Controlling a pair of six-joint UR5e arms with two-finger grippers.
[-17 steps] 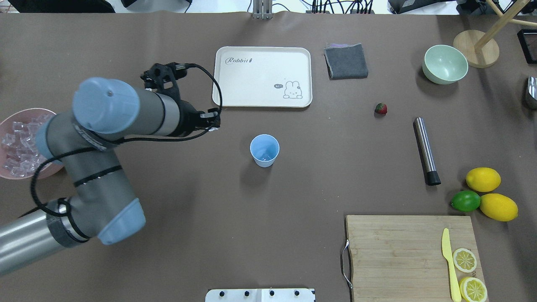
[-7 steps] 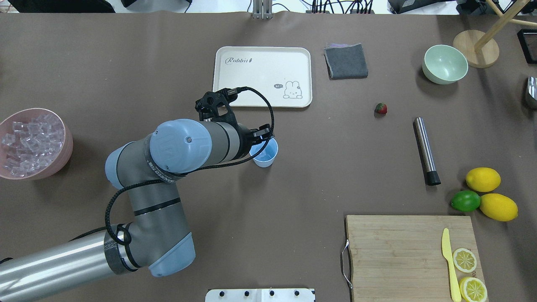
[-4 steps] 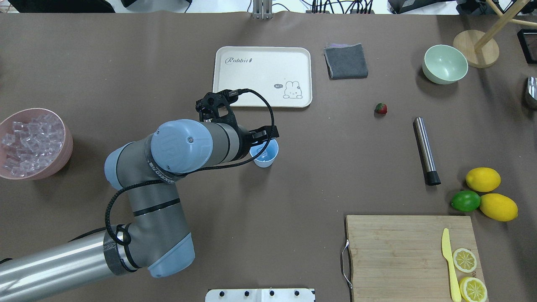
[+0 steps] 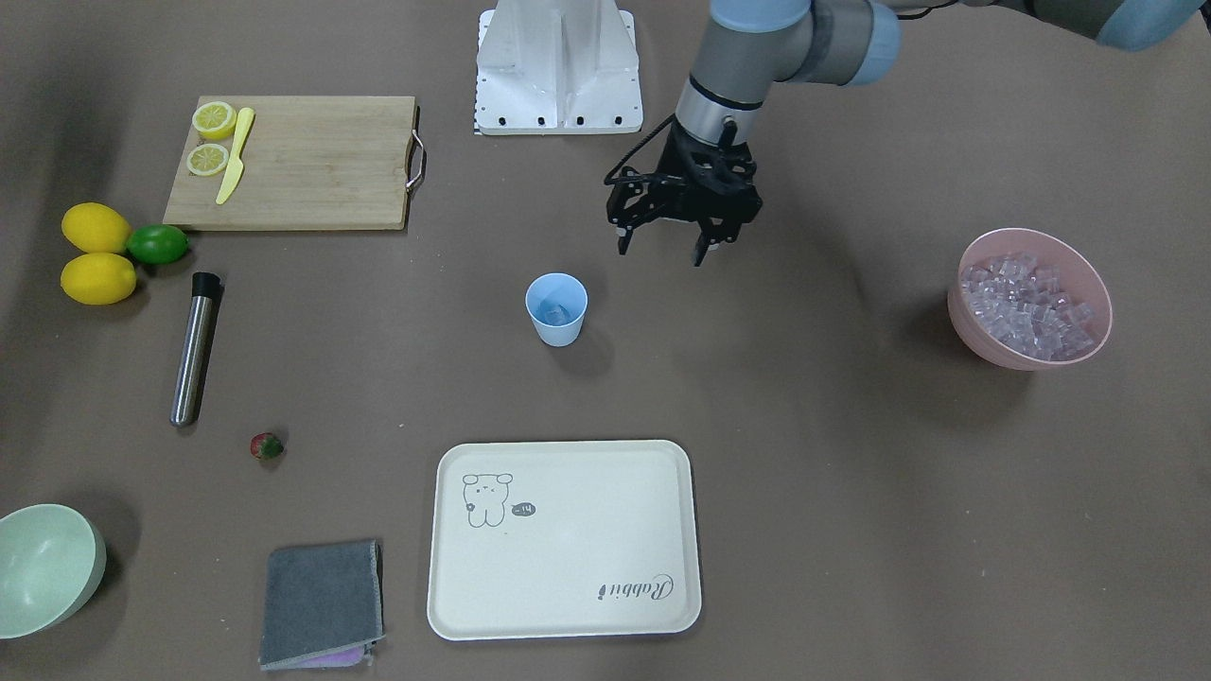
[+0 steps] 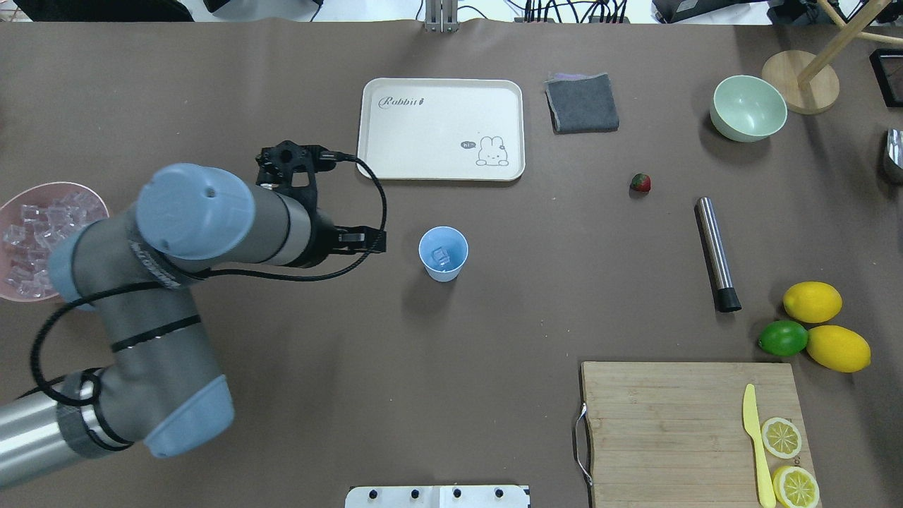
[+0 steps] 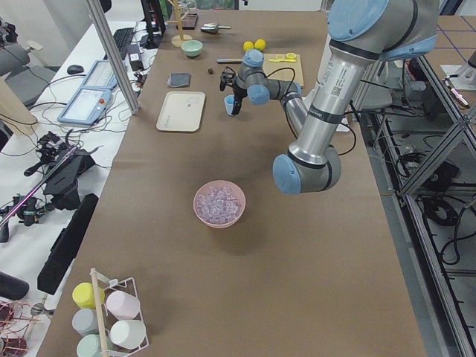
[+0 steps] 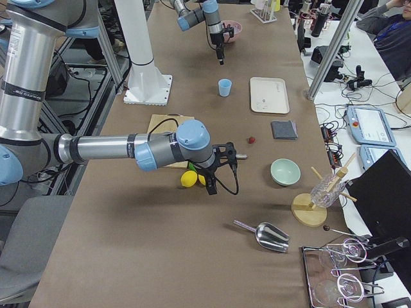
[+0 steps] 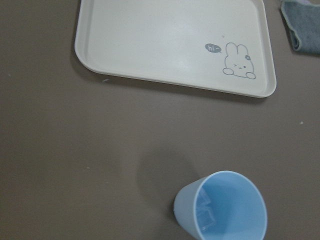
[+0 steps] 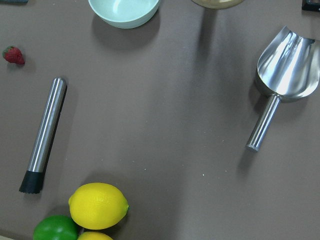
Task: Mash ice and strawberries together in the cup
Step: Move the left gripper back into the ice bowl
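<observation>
The light-blue cup (image 5: 443, 252) (image 4: 556, 307) stands upright in the middle of the table, with clear ice (image 5: 441, 255) in its bottom, as the left wrist view (image 8: 206, 215) also shows. More ice (image 4: 1026, 301) fills the pink bowl (image 4: 979, 345) at the table's left end. My left gripper (image 4: 662, 253) (image 5: 368, 240) hovers open and empty, left of the cup and apart from it. The strawberry (image 5: 640, 183) (image 9: 13, 54) lies alone on the table, far right of the cup. My right gripper (image 7: 221, 176) shows only in the exterior right view, near the lemons; it is open and empty.
A steel muddler (image 5: 716, 254) lies right of the strawberry. Behind the cup is a cream tray (image 5: 441, 128), then a grey cloth (image 5: 582, 103) and a pale green bowl (image 5: 748, 107). Lemons (image 5: 813, 301), a lime (image 5: 783, 338), a cutting board (image 5: 670, 430) and a steel scoop (image 9: 285, 65) fill the right side.
My left gripper stood over the cup, then opened. It has since pulled back to the left, away from the cup, and the cup's inside with the ice shows again.
</observation>
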